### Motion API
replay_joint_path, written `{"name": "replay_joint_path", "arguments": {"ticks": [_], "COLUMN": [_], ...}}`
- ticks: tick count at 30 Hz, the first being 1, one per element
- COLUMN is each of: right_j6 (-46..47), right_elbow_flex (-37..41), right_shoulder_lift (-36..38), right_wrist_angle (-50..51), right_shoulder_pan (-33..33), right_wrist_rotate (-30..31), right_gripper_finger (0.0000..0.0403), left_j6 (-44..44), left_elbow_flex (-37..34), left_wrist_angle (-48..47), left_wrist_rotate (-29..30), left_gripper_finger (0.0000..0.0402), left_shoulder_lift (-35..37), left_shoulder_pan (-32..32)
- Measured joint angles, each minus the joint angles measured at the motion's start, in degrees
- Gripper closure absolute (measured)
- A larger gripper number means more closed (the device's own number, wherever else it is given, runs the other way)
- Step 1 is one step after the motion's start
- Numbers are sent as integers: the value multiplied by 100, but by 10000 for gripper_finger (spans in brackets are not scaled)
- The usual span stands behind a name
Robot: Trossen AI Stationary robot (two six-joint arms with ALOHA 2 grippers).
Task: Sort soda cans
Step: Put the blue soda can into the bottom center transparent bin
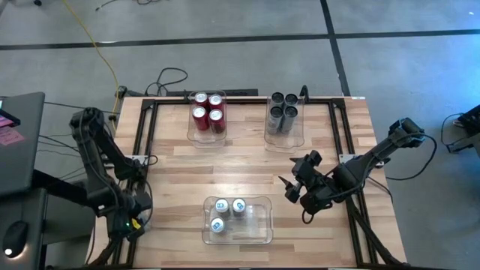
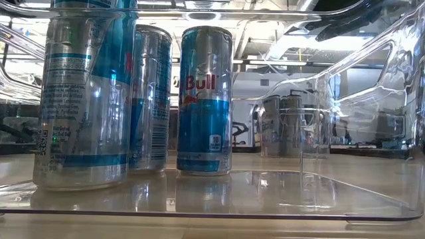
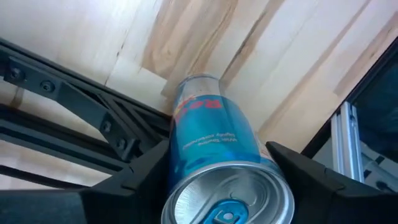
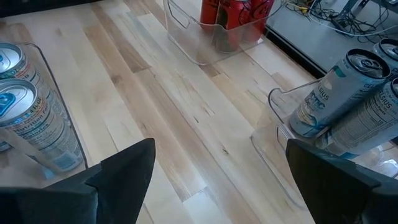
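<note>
Three silver-blue cans [image 1: 227, 210] stand in a clear bin [image 1: 259, 229] near the table's front edge; they also show in the low view [image 2: 206, 99]. Several red cans [image 1: 208, 111] stand in a far bin, and several dark grey cans [image 1: 283, 109] in the bin to its right. My left gripper [image 1: 129, 219] is at the table's near left corner, over the black frame, shut on a fourth silver-blue can [image 3: 214, 137]. My right gripper [image 1: 292, 187] is open and empty above the bare wood, right of the near bin. My left gripper pinches the silver-blue can between its two fingers [image 3: 146, 180], which are on the can's two opposite sides near its top end [image 3: 249, 168]. The can lies along the fingers, its silver top toward the wrist and its bottom pointing away over the black frame. Whether it rests on anything, I cannot tell.
A black metal frame [image 1: 146, 135] runs along the table's left, far and right edges. There is bare wood [image 1: 240, 169] between the three bins. Cables [image 1: 169, 79] lie behind the far edge. A monitor and desk [image 1: 19, 142] stand left of the table.
</note>
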State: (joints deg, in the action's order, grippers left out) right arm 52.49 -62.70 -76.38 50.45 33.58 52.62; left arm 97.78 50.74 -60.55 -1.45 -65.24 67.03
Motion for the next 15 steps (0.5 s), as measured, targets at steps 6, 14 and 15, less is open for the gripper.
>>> {"name": "replay_joint_path", "arguments": {"ticks": [6,14,15], "right_j6": [184,667,727], "right_elbow_flex": [0,0,0], "right_shoulder_lift": [0,0,0], "right_wrist_angle": [28,503,564], "right_shoulder_pan": [63,288,287], "right_wrist_rotate": [-8,-13,-14], "right_gripper_finger": [24,24,24], "left_j6": [-389,-1768,-1964], "left_elbow_flex": [270,940,1044], "left_wrist_angle": [-374,-641,-632], "left_wrist_rotate": [9,292,342], "left_gripper_finger": [171,171,171], "left_shoulder_lift": [27,27,27], "left_shoulder_pan": [-406,-1366,-1483]}}
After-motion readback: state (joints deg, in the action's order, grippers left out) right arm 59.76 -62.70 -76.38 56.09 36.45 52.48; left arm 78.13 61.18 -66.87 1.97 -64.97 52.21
